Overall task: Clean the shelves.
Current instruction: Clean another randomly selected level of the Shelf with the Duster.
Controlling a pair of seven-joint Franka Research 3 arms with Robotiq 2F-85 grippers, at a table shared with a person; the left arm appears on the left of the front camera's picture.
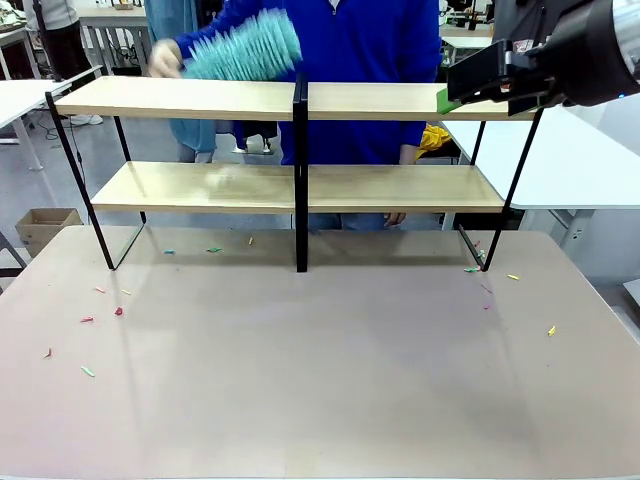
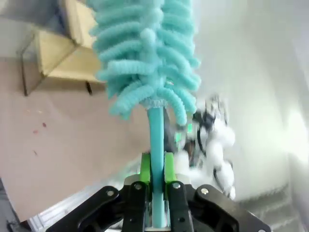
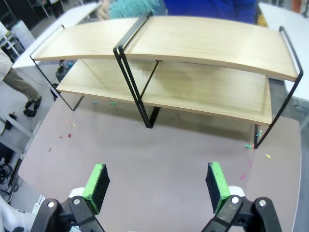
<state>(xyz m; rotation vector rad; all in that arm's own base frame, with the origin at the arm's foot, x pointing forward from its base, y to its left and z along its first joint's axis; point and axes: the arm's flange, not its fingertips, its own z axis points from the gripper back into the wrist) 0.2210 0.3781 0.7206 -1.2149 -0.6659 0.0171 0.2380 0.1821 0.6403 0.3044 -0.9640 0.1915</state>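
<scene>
We see the shelves point(image 1: 200, 98), a wide two-tier rack of long light-wood boards in a thin black metal frame with a central black post, standing across the far half of a broad beige counter point(image 1: 320, 380). A person in a blue top stands behind the shelves; the person's hand point(image 1: 163, 60) sweeps a fluffy teal chenille duster point(image 1: 245, 47), blurred with motion, over the left end of the top board. The left gripper point(image 2: 155, 169) has its fingers point(image 2: 144, 166) clamped on the smooth teal handle of a second fluffy teal duster point(image 2: 145, 58), held up well apart from the shelves. The right gripper point(image 3: 155, 181) hangs above the counter by the right end of the top board, its fingers spread wide and holding nothing. Both boards look bare, so we judge the dusting well along, with the top board under way. Small coloured scraps point(image 1: 118, 311), red, green and yellow, lie scattered on the counter in front of and under the shelves. Around us are white tables point(image 1: 570, 160), a brown cardboard box point(image 1: 45, 225) on the grey floor, and other people farther back.
</scene>
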